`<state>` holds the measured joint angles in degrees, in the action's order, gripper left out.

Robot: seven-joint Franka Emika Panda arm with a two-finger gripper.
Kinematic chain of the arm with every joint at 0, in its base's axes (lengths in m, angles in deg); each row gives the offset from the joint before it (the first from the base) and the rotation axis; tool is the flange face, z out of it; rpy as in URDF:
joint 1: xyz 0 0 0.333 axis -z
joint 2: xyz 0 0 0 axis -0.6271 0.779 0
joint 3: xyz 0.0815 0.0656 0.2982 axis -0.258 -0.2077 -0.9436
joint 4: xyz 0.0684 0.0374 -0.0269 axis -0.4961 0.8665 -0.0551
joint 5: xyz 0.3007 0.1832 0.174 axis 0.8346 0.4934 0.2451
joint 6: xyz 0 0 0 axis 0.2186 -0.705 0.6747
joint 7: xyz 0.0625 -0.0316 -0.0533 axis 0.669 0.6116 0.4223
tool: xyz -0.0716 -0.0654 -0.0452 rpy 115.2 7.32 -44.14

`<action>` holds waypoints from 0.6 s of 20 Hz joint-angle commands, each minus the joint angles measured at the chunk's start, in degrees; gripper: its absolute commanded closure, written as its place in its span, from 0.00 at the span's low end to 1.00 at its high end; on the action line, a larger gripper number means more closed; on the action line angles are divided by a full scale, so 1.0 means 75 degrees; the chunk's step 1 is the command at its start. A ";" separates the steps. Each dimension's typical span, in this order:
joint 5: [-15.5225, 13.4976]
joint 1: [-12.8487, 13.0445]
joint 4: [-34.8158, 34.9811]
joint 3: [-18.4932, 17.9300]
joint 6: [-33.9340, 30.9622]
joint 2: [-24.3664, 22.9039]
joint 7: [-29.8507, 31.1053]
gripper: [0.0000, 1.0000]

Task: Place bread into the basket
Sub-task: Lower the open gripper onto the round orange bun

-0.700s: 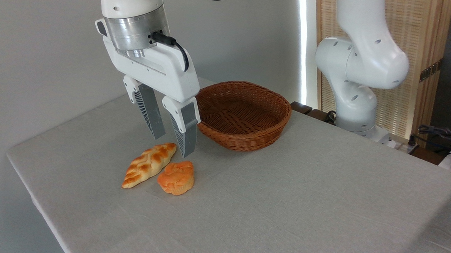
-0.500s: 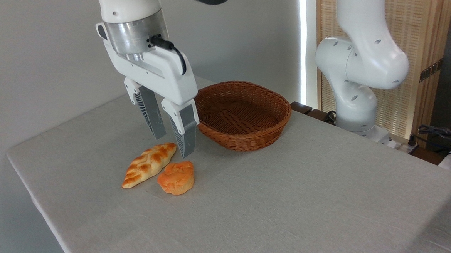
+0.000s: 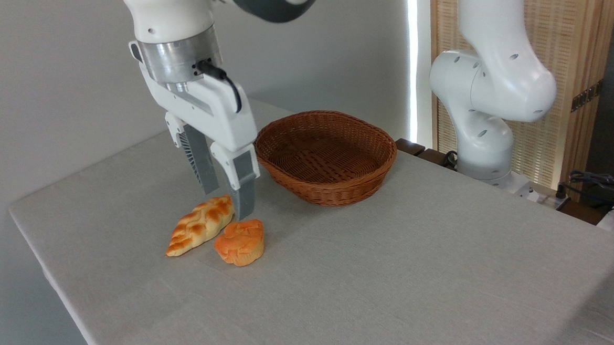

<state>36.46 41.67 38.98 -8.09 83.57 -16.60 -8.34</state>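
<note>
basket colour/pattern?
Brown woven wicker basket, empty; the fixed camera is the only view.

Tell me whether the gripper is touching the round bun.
Cannot tell. In the camera view the open gripper has its nearer fingertip ending right at the bun's top edge; no clear gap or contact shows.

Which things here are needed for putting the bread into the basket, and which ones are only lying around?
Needed for the job:
- bun, lying on the table
- basket, nothing in it
- tool, open, nearer fingertip ending at the bun's top edge in the view

Only lying around:
- braided loaf, beside the bun
- second white arm, at the back right
</note>
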 commanded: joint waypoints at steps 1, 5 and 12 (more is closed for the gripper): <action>-0.0189 0.0009 0.1385 0.0282 0.1004 -0.0634 0.0101 0.00; -0.1020 0.0021 0.2170 0.0469 0.1822 -0.0682 0.0113 0.00; -0.0951 0.0033 0.3449 0.1138 0.3337 -0.0670 0.0043 0.00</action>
<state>29.76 42.00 61.06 -0.31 105.05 -19.93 -8.27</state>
